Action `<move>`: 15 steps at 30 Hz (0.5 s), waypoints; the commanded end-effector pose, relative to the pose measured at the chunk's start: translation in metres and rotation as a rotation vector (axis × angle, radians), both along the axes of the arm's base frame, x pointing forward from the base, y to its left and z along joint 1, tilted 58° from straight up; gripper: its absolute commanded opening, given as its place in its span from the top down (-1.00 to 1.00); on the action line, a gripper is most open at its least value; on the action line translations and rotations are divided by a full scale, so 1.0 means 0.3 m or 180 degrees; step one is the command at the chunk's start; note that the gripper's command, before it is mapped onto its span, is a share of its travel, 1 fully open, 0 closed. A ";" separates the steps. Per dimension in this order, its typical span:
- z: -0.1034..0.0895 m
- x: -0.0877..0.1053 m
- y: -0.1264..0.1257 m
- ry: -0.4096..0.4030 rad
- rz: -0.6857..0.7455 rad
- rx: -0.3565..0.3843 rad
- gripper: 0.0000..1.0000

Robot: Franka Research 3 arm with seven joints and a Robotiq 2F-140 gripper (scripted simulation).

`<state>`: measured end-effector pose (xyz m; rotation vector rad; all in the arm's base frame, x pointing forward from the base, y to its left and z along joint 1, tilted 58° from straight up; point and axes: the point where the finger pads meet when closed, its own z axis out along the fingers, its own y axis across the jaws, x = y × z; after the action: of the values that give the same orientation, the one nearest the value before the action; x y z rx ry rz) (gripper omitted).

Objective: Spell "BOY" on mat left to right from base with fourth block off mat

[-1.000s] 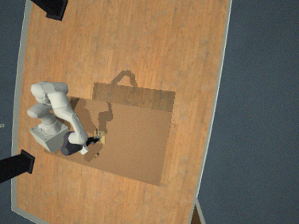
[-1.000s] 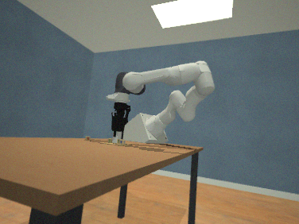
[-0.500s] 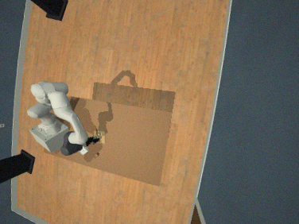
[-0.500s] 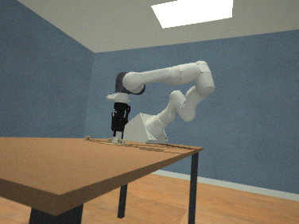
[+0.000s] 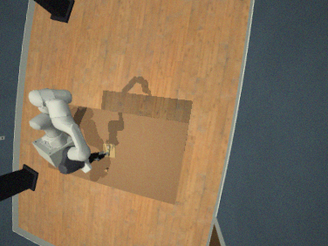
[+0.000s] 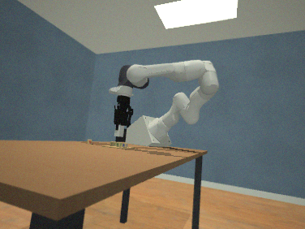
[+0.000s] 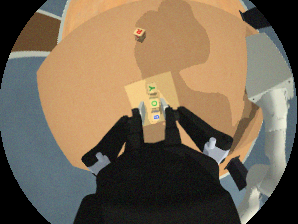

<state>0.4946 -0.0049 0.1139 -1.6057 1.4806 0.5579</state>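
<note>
Three small pale blocks stand in a row on the yellowish mat, their letters facing up: the green Y block at one end, the green O block in the middle, and the blue B block at the other. In the wrist view the Y looks turned sideways. The fourth block, with a red letter, sits off the mat, well apart from the row, on the tabletop.
The pincer points down above the row, its fingers partly apart with nothing clamped between them. From overhead, the row is too small to read beside the dark fingers. The arm's shadow falls across the tabletop around the mat.

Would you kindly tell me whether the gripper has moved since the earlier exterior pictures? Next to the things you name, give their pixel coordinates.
Yes, upward: the gripper (image 5: 107,153) (image 6: 120,139) (image 7: 152,105) now stands higher above the table (image 5: 148,163) (image 6: 81,170) (image 7: 85,110).
</note>
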 end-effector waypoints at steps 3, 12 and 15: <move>0.041 -0.026 -0.041 0.0046 0.0035 0.0034 0.50; 0.073 -0.039 -0.090 0.0046 0.0035 0.0034 0.50; 0.073 -0.039 -0.090 0.0046 0.0035 0.0034 -1.00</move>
<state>0.4845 -0.0328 0.1334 -1.6085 1.4764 0.5706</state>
